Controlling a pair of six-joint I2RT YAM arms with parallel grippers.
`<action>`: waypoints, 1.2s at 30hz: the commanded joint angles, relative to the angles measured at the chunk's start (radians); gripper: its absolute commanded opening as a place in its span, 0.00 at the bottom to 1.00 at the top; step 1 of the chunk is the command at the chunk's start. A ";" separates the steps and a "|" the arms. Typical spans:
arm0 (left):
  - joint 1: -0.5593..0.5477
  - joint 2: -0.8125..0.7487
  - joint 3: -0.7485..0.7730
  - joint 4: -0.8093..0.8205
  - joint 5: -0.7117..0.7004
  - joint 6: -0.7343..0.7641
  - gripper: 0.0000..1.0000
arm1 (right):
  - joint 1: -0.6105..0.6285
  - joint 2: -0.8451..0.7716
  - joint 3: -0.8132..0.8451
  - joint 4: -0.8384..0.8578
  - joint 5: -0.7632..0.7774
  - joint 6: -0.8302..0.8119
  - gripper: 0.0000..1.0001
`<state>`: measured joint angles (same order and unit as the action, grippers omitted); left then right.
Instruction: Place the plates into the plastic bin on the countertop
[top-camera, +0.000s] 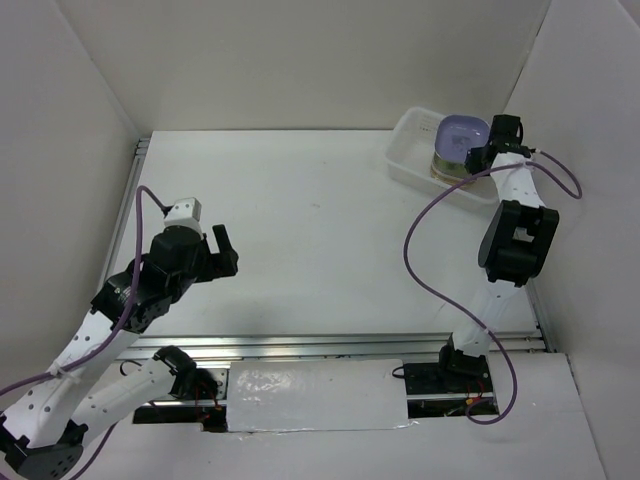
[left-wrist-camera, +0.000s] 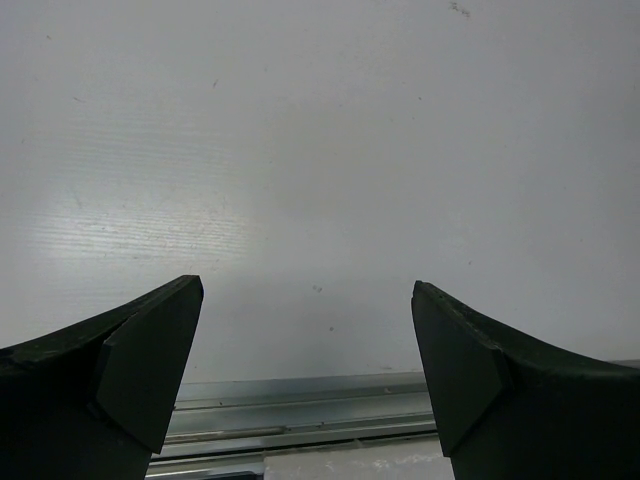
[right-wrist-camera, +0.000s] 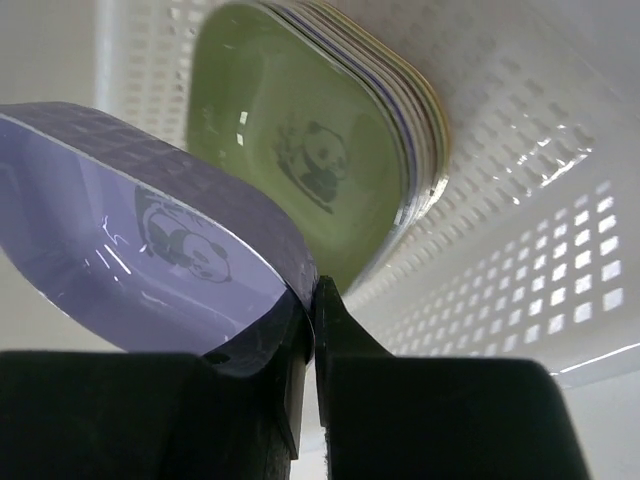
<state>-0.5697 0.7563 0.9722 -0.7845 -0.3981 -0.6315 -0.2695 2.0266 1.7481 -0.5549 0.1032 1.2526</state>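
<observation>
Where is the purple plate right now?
Far right in the top view: the purple plate hangs over the plastic bin, pinched at its rim by the right gripper, just above the stack topped by a green plate.

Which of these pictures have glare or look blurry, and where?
Top view: soft, even light, with a sheen on the glossy white strip at the bottom. Left wrist view: a pale glare patch on the countertop. Right wrist view: bright glints on the plastic bin wall and on the purple plate, which looms close to the lens.
</observation>
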 joint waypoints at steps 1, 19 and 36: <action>0.007 -0.012 -0.006 0.034 0.018 0.021 0.99 | -0.014 0.006 0.077 -0.022 0.056 0.064 0.09; 0.016 0.014 0.043 -0.022 -0.094 -0.053 0.99 | 0.123 -0.323 0.123 -0.019 0.070 -0.242 1.00; 0.323 0.272 0.566 -0.112 -0.192 0.121 0.99 | 1.010 -1.454 -0.585 -0.402 0.586 -0.579 1.00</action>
<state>-0.2626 1.1404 1.6009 -0.8719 -0.5205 -0.5449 0.6937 0.6682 1.1934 -0.8055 0.5835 0.6384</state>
